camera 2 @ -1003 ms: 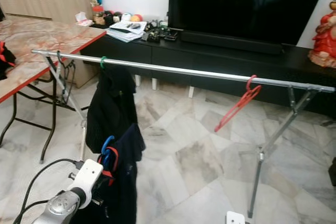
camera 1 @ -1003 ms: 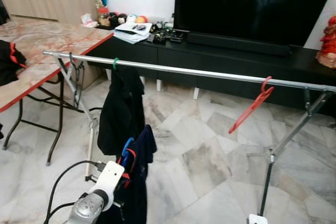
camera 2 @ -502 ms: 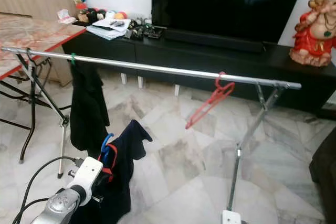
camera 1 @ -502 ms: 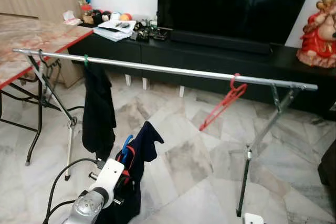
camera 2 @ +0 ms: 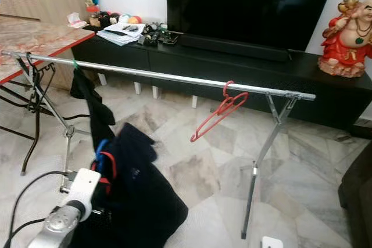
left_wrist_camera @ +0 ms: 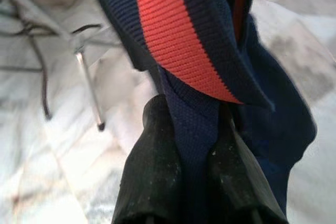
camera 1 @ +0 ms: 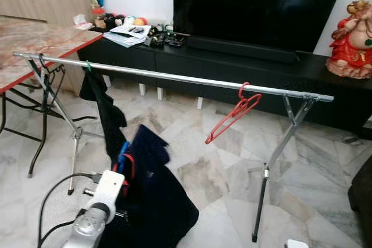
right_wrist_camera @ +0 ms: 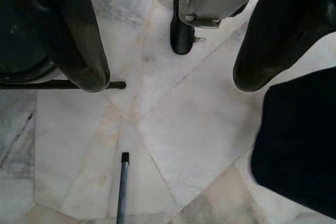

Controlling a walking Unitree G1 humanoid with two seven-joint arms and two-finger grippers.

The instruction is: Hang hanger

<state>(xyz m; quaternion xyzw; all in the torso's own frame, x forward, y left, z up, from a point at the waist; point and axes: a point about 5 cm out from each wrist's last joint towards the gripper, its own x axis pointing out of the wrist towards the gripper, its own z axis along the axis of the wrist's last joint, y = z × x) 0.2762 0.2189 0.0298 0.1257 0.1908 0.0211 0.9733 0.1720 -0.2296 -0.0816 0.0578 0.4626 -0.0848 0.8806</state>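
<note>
My left gripper (camera 1: pixel 120 171) is low at the front left, shut on a navy garment (camera 1: pixel 156 197) with a red-orange stripe that sits on a blue hanger (camera 1: pixel 122 150). In the left wrist view, the gripper (left_wrist_camera: pixel 191 116) pinches the navy fabric (left_wrist_camera: pixel 195 129) between both black fingers. Just beyond runs a silver clothes rail (camera 1: pixel 174 78). A bare red hanger (camera 1: pixel 231 112) hangs near its right end, and a dark garment (camera 1: pixel 107 108) on a green hook hangs near its left end. My right gripper (right_wrist_camera: pixel 168 77) hangs open over the marble floor.
A folding table (camera 1: pixel 35 42) with a red edge stands at the left. A black TV console (camera 1: pixel 232 62) with a red figurine (camera 1: pixel 351 39) runs behind the rail. The rack's right leg (camera 1: pixel 273 161) slants to the floor. A dark seat corner (camera 1: pixel 363 201) is at the far right.
The camera has shifted, so the rack sits differently in the picture. The navy garment in my left gripper has swung and now spreads wider to the right. The dark garment on the rail sways.
</note>
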